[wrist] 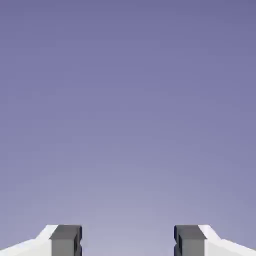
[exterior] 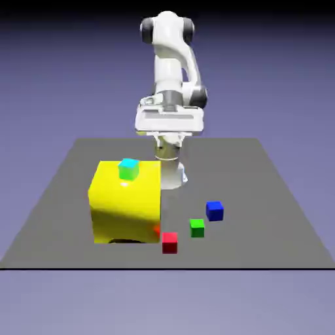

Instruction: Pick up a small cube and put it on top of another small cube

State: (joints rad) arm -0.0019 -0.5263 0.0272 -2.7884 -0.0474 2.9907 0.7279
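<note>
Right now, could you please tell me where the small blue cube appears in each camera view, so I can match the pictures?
Exterior view: the small blue cube sits on the grey table, right of centre, just up and right of the small green cube.
Hand view: not in it; only the gripper, its fingertips wide apart, and backdrop show.
Shared landmark: the plain blue-violet backdrop.
</note>
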